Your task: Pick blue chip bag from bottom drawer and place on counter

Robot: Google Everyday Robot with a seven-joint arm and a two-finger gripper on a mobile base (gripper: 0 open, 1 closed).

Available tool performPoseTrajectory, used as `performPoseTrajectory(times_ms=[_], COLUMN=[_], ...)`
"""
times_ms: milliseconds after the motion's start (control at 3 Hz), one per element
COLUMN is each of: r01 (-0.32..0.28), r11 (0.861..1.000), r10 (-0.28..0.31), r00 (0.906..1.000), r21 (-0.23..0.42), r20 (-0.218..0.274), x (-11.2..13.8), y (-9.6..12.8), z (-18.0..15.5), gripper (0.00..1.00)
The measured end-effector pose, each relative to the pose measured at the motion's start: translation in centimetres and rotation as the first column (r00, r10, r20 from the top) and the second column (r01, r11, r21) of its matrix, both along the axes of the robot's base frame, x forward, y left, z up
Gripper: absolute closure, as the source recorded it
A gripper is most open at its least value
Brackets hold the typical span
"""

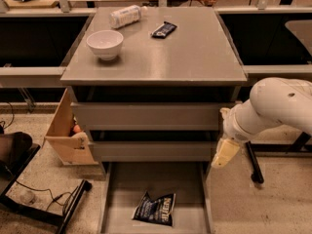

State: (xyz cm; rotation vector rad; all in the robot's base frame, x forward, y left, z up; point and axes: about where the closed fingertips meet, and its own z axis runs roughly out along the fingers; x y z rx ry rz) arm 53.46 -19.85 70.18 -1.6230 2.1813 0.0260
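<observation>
The blue chip bag (pixel 155 208) lies crumpled in the open bottom drawer (pixel 146 179), near its front. The drawer is pulled out below two closed grey drawers. The counter (pixel 185 52) is the grey top of the cabinet. My gripper (pixel 224 154) hangs at the end of the white arm, just right of the cabinet's right edge at the height of the middle drawer. It is above and to the right of the bag and holds nothing that I can see.
On the counter stand a white bowl (pixel 105 44), a lying white bottle (pixel 126 16) and a slim dark snack bar wrapper (pixel 164 29). A cardboard box (pixel 66 135) leans left of the cabinet. A black stand (pixel 48 208) and cables lie on the floor at left.
</observation>
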Motion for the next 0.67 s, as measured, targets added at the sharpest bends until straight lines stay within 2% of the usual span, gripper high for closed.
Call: performPoseTrajectory(times_ms=[333, 667], r01=[-0.012, -0.019], r11=[0.998, 0.982], r10=[0.013, 0.035], r00=[0.9997, 0.9961], r21=[0.054, 0.186], r20=[-0.021, -0.081], x=[0.1, 0.2], y=[1.8, 6.6], z=[-3.8, -15.8], gripper=[0.0, 0.0])
